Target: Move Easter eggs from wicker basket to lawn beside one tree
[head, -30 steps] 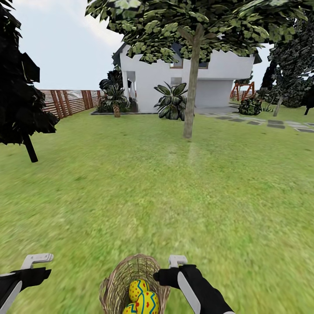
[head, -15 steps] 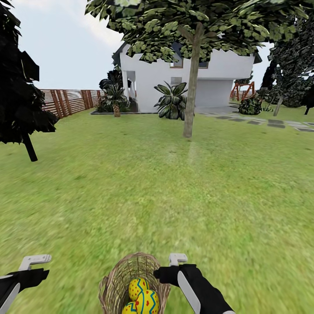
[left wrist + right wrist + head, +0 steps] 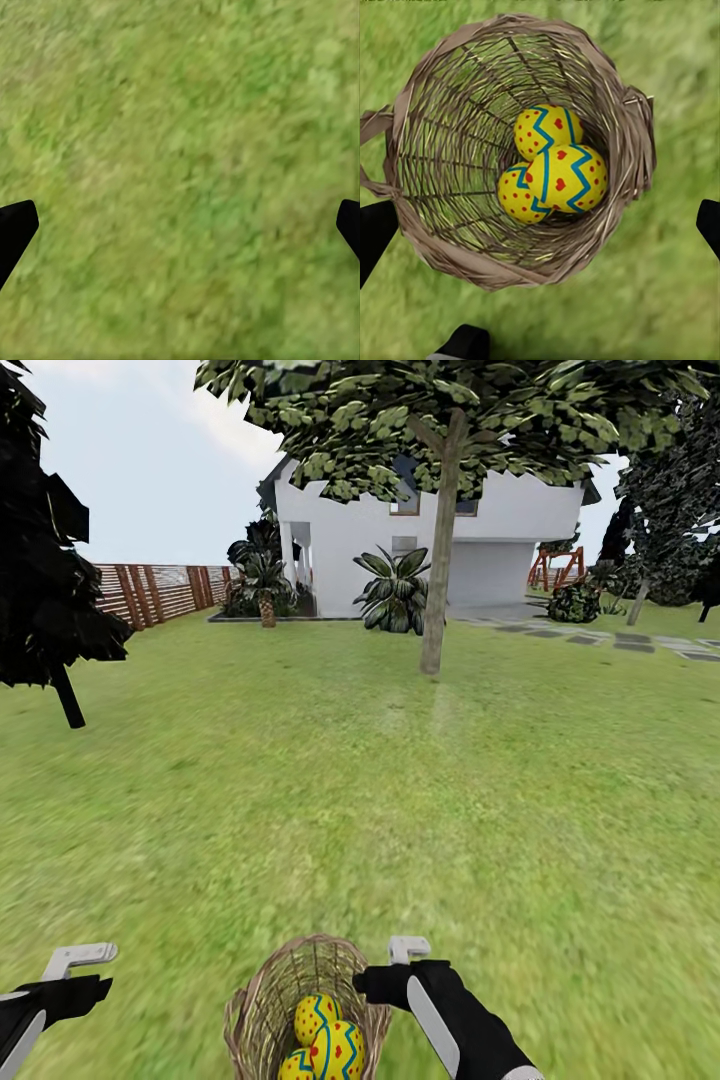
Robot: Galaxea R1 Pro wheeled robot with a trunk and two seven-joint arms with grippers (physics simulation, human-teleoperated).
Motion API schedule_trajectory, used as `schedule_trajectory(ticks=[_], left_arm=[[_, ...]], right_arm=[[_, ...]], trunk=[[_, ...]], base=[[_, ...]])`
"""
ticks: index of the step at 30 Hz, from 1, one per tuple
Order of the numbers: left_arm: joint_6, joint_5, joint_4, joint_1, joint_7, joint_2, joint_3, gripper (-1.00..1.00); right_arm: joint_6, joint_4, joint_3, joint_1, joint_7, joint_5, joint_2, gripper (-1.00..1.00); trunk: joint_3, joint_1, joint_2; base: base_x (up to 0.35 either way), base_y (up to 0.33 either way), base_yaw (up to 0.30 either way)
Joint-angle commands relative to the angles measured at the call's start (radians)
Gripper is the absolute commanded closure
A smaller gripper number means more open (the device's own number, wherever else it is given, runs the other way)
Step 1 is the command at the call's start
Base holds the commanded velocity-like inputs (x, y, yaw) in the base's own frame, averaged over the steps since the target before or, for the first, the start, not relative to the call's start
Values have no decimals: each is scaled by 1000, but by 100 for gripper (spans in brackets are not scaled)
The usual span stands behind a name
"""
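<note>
The right end effector (image 3: 405, 958) hangs at the wicker basket (image 3: 270, 1000)'s rim on its right side; in the head view only one pale finger tip shows above the black wrist, the rest being hidden by the arm. In the right wrist view its two dark fingertips (image 3: 375, 236) sit at opposite edges of the picture, wide apart, with the wicker basket (image 3: 450, 150) between them and nothing gripped. The left end effector (image 3: 75, 960) is held over bare grass, well to the left of the basket; in the left wrist view its fingertips (image 3: 15, 229) likewise stand spread at the picture's two edges, over blurred lawn (image 3: 180, 150).

All three Easter eggs (image 3: 551, 176) lie at the bottom of the basket, touching one another, one resting on top of the other two. In the head view the Easter eggs (image 3: 325, 1035) are partly cut off by the lower edge, and the near wall of the basket is cut off too. The basket's thin handle is seen only as short stubs at the rim in the right wrist view.

The lawn (image 3: 400, 790) stretches ahead to a tree (image 3: 437, 590) with a bare grey-brown trunk, well apart from the basket. Behind it stands a white house (image 3: 500, 550), partly masked by foliage. A slatted wooden fence (image 3: 160, 592) runs at left, and grey paving stones (image 3: 630, 643) at right.
</note>
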Motion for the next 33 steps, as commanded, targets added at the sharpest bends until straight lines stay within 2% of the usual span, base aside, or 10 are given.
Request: schedule_trajectory(ticks=[1,10,23,33], left_arm=[[5,9,-1,0,4,0,0,-100],[3,9,-1,0,5,0,0,-100],[2,8,-1,0,5,-1,0,-100],[1,8,-1,0,5,-1,0,-100]], right_arm=[[4,-1,1,-2,-9,-9,0,-100],[6,-1,-18,-26,-69,-10,0,-100],[12,7,-53,-56,-84,-10,0,-100],[9,135,-55,-116,-83,-12,0,-100]], trunk=[[-4,4,-8],[-33,38,-71],[-73,88,-162],[-105,127,-232]], base=[[0,0,0],[0,0,0],[0,0,0],[0,0,0]])
